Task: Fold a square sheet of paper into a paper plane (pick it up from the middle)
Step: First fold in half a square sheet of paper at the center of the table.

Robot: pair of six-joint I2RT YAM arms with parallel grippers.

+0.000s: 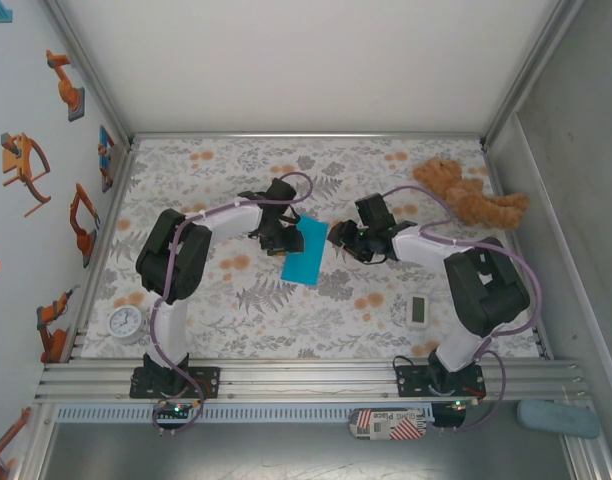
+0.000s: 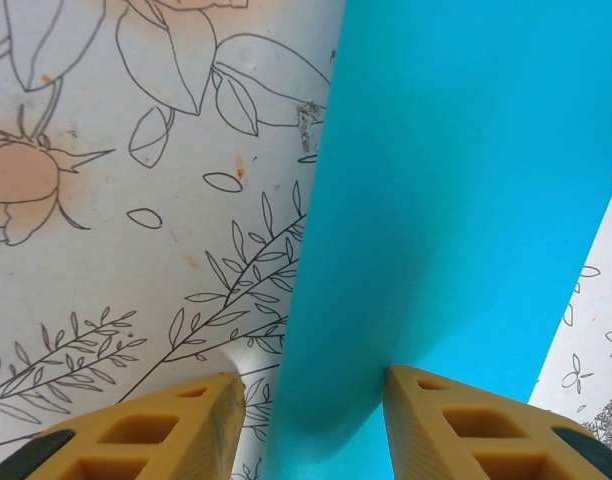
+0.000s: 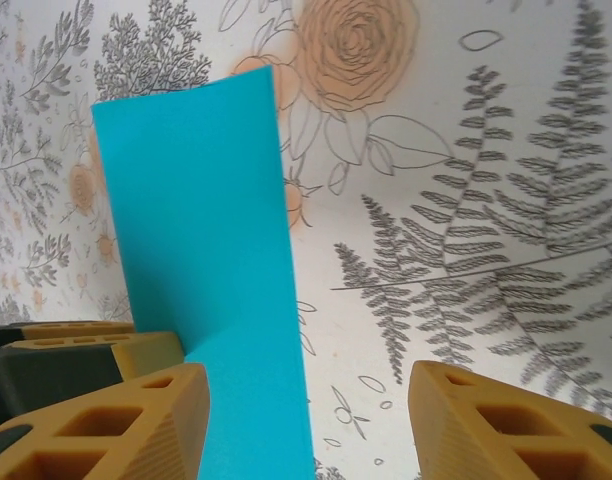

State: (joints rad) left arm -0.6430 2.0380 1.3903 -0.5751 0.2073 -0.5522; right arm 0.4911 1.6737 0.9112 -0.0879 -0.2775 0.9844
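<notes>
The square sheet of paper (image 1: 306, 252) is bright cyan and lies folded into a narrow rectangle on the floral cloth between the two arms. My left gripper (image 1: 282, 240) is at its left long edge. In the left wrist view the paper (image 2: 456, 180) rises in a soft bulge between the jaws of the left gripper (image 2: 314, 385). The right finger (image 2: 436, 420) touches it and the left finger stands clear over bare cloth. My right gripper (image 1: 338, 238) is just right of the sheet. In its wrist view the right gripper (image 3: 308, 375) is about half open, with the paper (image 3: 201, 220) beside its left finger.
A brown teddy bear (image 1: 471, 192) lies at the back right. A small white timer (image 1: 418, 311) sits near the right arm's base, and a round clock (image 1: 126, 323) at the front left. White walls close in the table on three sides.
</notes>
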